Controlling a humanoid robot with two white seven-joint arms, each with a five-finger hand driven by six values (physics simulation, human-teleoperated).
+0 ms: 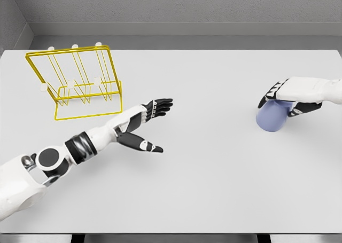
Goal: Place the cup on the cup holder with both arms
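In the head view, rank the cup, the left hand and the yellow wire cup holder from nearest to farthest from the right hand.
1. Cup: under the right hand, grasped, at the table's right.
2. Left hand: open, left of the middle.
3. Cup holder: at the far left.

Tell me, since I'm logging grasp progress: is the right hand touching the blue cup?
Touching. The head view shows the right hand draped over the blue cup, its fingers curled against the cup's top and side with no gap.
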